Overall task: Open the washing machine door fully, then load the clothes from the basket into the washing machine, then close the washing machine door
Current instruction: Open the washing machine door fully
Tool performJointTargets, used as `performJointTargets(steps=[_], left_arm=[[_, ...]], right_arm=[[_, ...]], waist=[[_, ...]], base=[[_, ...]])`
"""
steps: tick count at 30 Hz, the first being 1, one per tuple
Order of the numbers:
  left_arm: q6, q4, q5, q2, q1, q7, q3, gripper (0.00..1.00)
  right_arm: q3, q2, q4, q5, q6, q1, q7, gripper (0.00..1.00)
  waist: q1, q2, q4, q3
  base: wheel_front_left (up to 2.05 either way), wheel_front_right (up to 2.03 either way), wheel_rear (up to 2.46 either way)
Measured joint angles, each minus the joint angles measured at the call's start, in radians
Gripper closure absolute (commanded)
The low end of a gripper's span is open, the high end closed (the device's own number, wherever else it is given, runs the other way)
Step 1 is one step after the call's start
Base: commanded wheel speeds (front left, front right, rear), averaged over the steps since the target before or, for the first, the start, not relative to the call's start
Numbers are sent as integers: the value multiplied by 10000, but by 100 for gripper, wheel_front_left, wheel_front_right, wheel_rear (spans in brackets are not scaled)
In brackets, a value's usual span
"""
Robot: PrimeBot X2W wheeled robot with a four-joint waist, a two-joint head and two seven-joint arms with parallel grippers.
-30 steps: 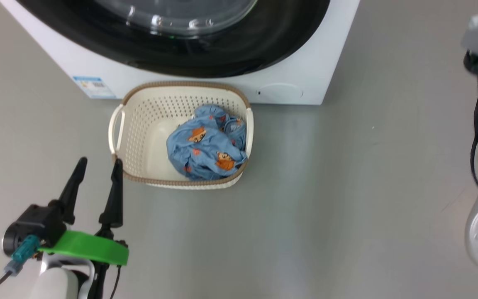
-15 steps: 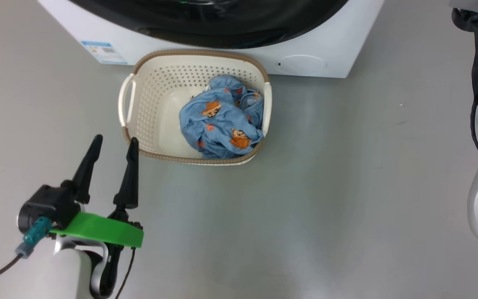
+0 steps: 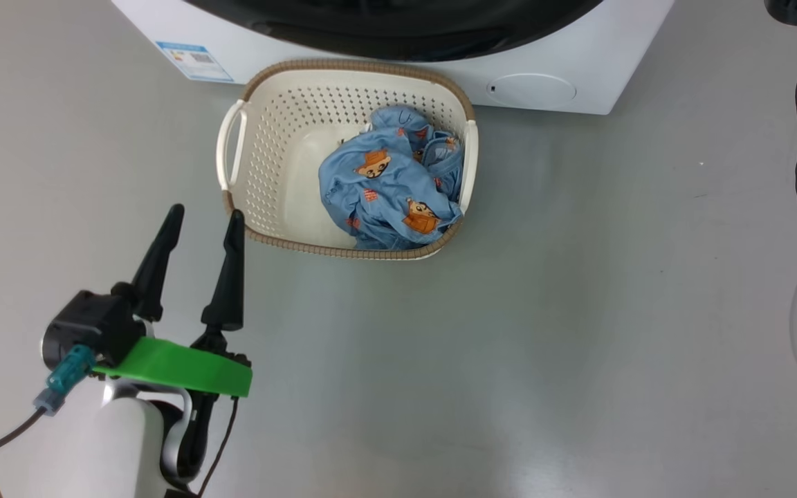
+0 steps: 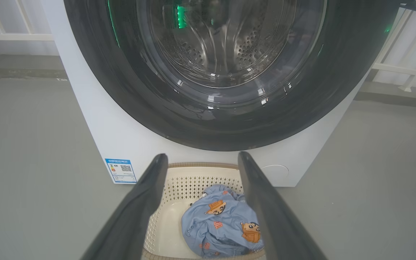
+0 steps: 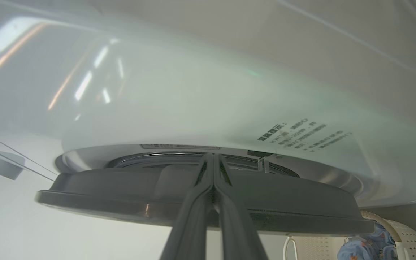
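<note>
As it stands on the grey floor [image 3: 578, 311], the basket [image 3: 260, 138] sits just before the washing machine [image 4: 96, 122], between the blue label sticker [image 3: 194, 61] and the round flap [image 3: 531, 90] low on the white front.
Contents: the clothes [image 3: 388, 187], one crumpled light blue bundle with orange-brown figures, lying against the basket's right wall; the left part of its bottom is bare.
Item: washing machine door [image 4: 208, 126], glossy black rim, clear glass centre, steel drum visible through it; stands ajar, a gap between it and the front.
Item: left pincer [image 3: 206, 211], released, fingers spread wide with nothing between them; hovers above the floor near the basket's near-left corner, pointing toward the machine.
Item: right pincer [image 5: 213, 157], clenched, fingers pressed together, nothing held; tips at the door's dark edge, contact cannot be told.
</note>
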Motion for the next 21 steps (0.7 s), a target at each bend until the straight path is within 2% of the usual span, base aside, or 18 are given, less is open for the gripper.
performJointTargets(steps=[21], left_arm=[[0,-165,-188,-203,-602,0,-263,0]], right_arm=[[-345,-36,832,-1513,0,-970,-159,100]], waist=[[0,0,386,617]], base=[[0,0,0]])
